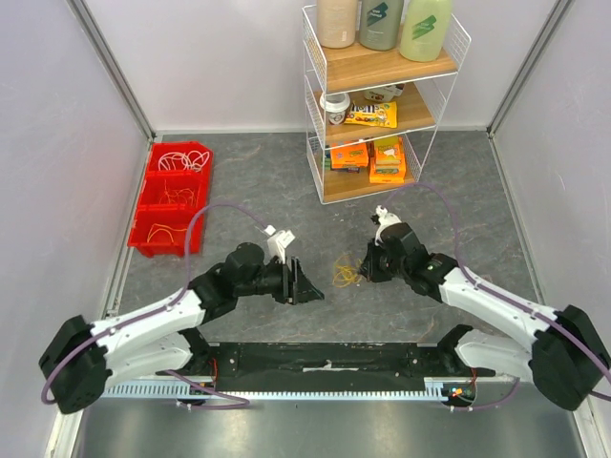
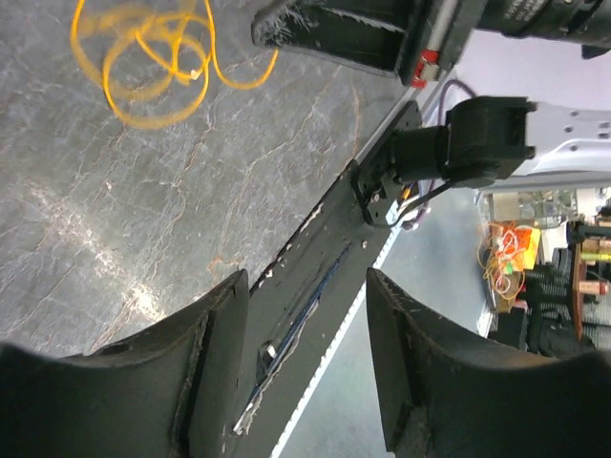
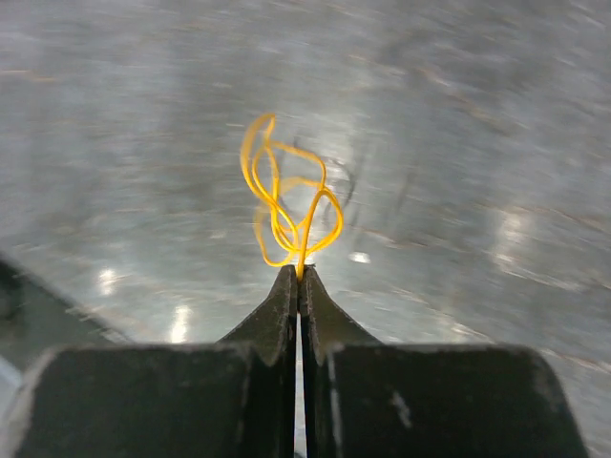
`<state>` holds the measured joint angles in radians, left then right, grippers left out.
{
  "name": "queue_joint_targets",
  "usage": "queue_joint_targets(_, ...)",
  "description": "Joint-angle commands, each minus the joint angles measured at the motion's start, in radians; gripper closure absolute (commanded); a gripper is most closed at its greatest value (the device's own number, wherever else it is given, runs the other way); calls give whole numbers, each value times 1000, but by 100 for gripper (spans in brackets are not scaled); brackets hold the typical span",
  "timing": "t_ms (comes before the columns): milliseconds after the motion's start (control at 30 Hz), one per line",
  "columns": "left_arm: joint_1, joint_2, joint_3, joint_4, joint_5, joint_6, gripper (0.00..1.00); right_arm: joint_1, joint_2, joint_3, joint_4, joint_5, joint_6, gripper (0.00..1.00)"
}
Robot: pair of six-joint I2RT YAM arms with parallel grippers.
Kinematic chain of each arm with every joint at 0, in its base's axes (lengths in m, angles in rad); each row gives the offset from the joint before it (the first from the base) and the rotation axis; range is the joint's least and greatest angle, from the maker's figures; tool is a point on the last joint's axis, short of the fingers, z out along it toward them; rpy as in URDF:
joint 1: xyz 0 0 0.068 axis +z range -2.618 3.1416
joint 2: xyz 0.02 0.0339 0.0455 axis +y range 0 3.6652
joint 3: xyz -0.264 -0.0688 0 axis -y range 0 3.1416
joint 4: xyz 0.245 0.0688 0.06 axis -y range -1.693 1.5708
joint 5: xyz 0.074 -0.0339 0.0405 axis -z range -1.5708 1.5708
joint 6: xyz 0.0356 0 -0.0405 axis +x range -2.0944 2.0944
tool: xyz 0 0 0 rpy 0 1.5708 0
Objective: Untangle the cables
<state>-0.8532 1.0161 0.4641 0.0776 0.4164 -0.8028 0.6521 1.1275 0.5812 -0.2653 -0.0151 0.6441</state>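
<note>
One yellow cable (image 1: 346, 274) hangs at the middle of the top view, held above the table between the two grippers. It is a thin, glossy wire bunched into several small loose loops that cross one another. In the right wrist view the same yellow cable (image 3: 286, 205) rises as a knot of narrow loops at the centre of the frame, with its lower end pinched between the black fingers.

The right gripper (image 3: 300, 277) has its jaws pressed together on that strand. In the top view the right gripper (image 1: 365, 271) sits just right of the tangle. The left gripper (image 1: 307, 284) sits just left of it, apart from the wire. In the left wrist view the left gripper (image 2: 305, 363) has its two matte, scuffed black fingers parted with nothing between them. The yellow cable (image 2: 143, 67) lies blurred at the upper left of that frame.

The table (image 1: 258, 181) is dark grey with pale marbled veins.

At the left of the top view, three red plastic bins (image 1: 170, 196) stand in a row. The uppermost holds a white cable coil (image 1: 177, 157), and the two below hold thin wires whose colours are hard to tell.

At the upper centre stands a white wire rack (image 1: 313, 105) with three wooden shelves, and three plastic bottles (image 1: 380, 21) stand on the top one.
</note>
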Motion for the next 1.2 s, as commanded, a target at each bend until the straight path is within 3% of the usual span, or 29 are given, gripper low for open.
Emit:
queue_joint_targets(0,-1,-180,-53,18,-172,-64,36,37,-100,59,138,-195,68,100)
queue_joint_targets(100,-1,-278,-88,10,-226,-119,21,44,-139,42,224,-275,104,100)
queue_joint_targets(233,-1,-362,-111,1,-251,-150,19,46,-166,16,345,-361,158,100)
queue_joint_targets(400,-1,-349,-93,-18,-243,-98,29,46,-190,9,428,-417,203,100)
queue_joint_targets(533,-1,-271,31,-181,-257,13,40,46,-199,19,443,-448,207,100)
queue_joint_targets(700,0,-232,143,-309,-310,54,41,52,-196,17,434,-457,184,100)
queue_joint_targets(833,-1,-283,128,-289,-356,39,22,58,-204,17,417,-451,172,100)
queue_joint_targets(1000,0,-263,163,-328,-390,94,20,70,-210,25,411,-468,155,100)
queue_joint_targets(1100,0,-252,179,-300,-374,210,23,78,-209,32,410,-486,138,100)
queue_joint_targets(1167,3,-245,197,-311,-366,279,38,80,-210,37,402,-497,126,100)
